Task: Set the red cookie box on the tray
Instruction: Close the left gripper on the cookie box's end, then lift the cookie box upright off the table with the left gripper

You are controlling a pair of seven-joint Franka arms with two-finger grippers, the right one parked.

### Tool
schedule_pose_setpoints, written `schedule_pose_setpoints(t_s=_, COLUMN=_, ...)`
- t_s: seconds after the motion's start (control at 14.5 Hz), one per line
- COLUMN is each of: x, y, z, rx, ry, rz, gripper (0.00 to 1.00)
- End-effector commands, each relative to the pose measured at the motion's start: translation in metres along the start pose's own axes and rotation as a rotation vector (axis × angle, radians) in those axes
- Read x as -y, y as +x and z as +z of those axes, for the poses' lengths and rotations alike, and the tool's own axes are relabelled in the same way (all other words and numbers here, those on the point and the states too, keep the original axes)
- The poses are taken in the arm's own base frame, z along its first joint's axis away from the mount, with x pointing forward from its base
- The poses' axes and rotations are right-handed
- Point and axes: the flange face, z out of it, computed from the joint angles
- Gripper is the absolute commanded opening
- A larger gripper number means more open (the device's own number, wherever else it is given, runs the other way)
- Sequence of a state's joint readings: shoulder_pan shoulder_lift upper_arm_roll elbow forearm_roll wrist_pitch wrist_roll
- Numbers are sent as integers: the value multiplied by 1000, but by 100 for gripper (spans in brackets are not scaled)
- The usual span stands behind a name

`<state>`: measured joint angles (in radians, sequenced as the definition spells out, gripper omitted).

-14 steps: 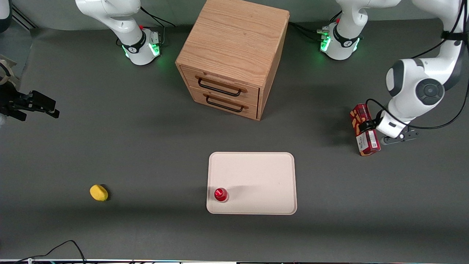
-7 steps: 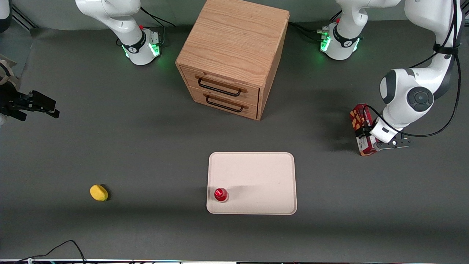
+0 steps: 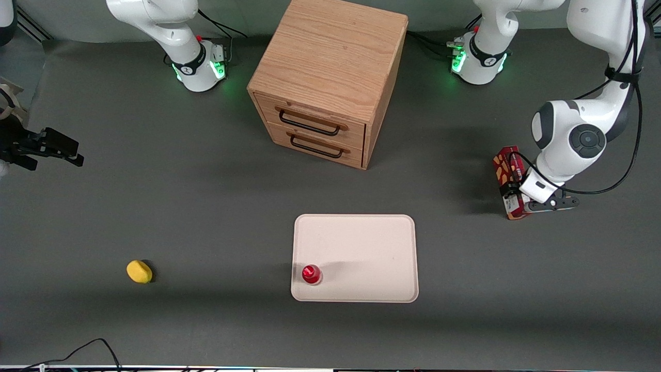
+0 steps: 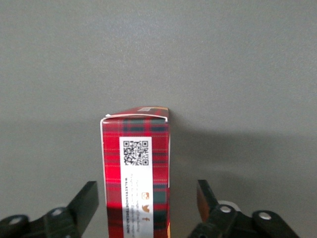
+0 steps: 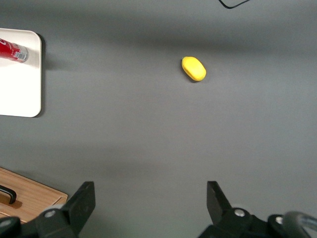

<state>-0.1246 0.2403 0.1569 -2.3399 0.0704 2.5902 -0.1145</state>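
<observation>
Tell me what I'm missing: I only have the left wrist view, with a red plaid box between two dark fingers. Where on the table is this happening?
Observer: The front view shows the red cookie box standing on a narrow side on the table toward the working arm's end, with the gripper down over the end of it nearer the front camera.
Operator: Is it clamped?
Observer: No. The wrist view shows gaps between the box and both fingers; the gripper is open.
Operator: Is the tray free?
Observer: Mostly. The tray carries a small red-capped bottle in one of its corners nearer the front camera.
</observation>
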Motion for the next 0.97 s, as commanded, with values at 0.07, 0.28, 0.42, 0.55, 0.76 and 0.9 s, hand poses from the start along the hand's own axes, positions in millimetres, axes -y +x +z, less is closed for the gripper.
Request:
schedule_pose_setpoints(t_s=0.07, x=9, y=-5, z=1, rx=-11, ry=-9, rz=25, gripper=29)
schedule_pose_setpoints(t_s=0.28, x=13, y=-4, z=1, rx=-12, ry=-9, rz=37, gripper=0)
schedule_pose_setpoints(t_s=0.42, x=13, y=-5, z=-4, rx=-9, ry=-11, rz=32, gripper=0)
schedule_pose_setpoints(t_s=0.55, x=11, y=-5, z=-15, rx=-4, ry=-13, rz=32, gripper=0)
schedule_pose_setpoints(t_s=0.76, x=10, y=-4, z=-52, rx=27, ry=-19, rz=34, gripper=0)
schedule_pose_setpoints(t_s=0.9, x=10, y=2, z=-92, rx=67, ry=-20, rz=34, gripper=0)
